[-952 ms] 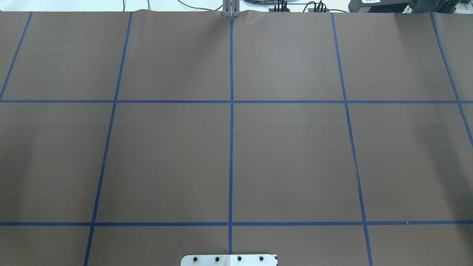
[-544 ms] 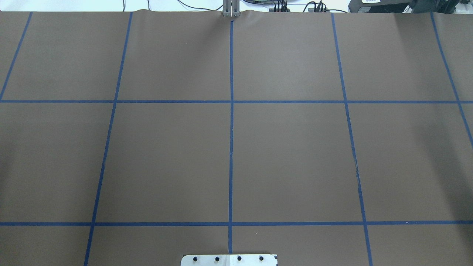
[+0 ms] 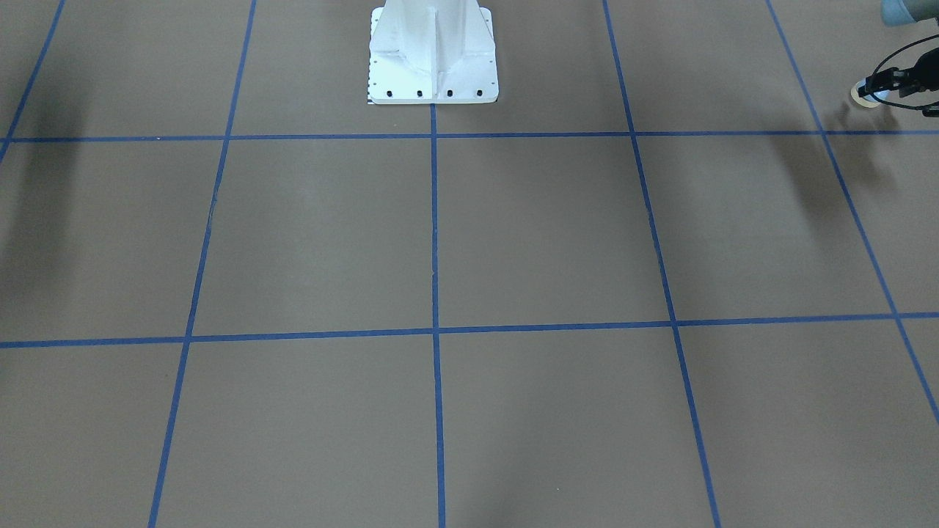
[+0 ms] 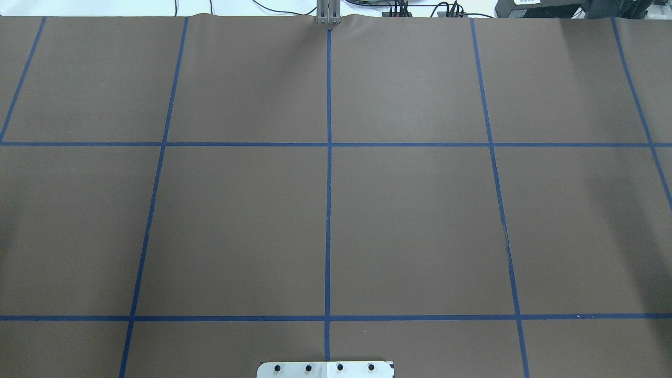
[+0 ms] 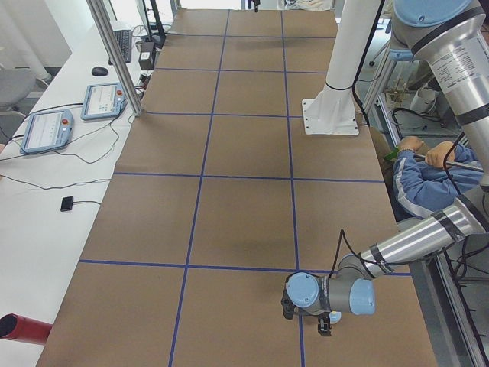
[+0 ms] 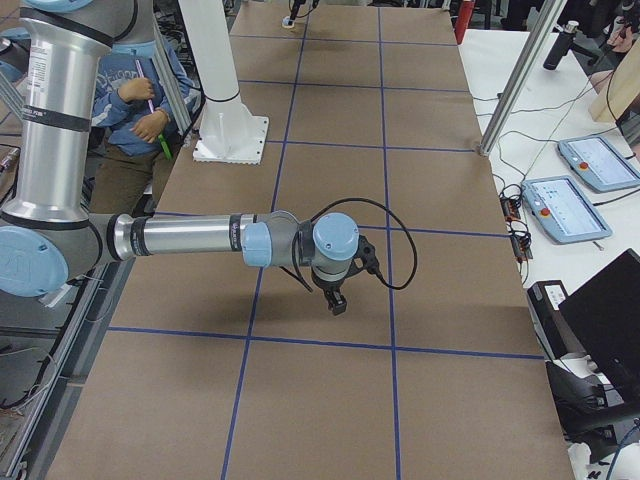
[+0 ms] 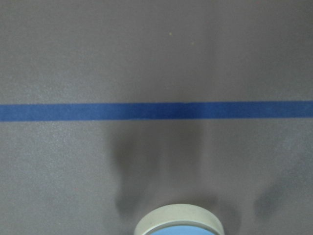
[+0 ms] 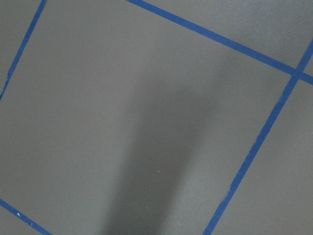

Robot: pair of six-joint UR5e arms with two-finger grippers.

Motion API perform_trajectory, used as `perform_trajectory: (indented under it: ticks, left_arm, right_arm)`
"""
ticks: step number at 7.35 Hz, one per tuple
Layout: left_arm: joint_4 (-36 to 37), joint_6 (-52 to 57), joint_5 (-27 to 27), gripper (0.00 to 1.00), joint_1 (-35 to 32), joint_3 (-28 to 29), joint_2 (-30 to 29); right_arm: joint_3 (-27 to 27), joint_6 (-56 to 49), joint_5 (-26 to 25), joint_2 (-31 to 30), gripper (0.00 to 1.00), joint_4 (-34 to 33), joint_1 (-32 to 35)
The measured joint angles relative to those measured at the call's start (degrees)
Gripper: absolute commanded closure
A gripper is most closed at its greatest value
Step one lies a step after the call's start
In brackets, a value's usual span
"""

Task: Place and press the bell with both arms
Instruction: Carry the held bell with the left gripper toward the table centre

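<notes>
Exterior front-facing: we find the bell [image 3: 864,95] at the tip of the left tool [image 3: 889,83], far out at the end of the counter [image 3: 513,235] on the robot's left.
Left tool: at the bell, but we cannot tell whether it is open or closed, and we cannot tell whether the bell's base touches the counter.
Right tool [image 6: 337,300]: hangs over the counter, well apart from the bell. It is open.
Step in hand: reaching for the bell, we judge.
Doing it well: we would first grip the bell, then set the base flat and upright near the blue tape line [image 7: 156,111]. We would release only once the bell rests, and leave room above it for the right tool's straight-down press.
</notes>
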Motion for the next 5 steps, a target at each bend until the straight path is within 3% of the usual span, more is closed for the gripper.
perform_trajectory:
  ticks: [5]
  left_arm:
    - [0.1,-0.2,-0.4,0.02,2.1,1.1,-0.2]
  right_arm:
    - [0.0,0.1,0.0,-0.1,0.0,-0.1,0.0]
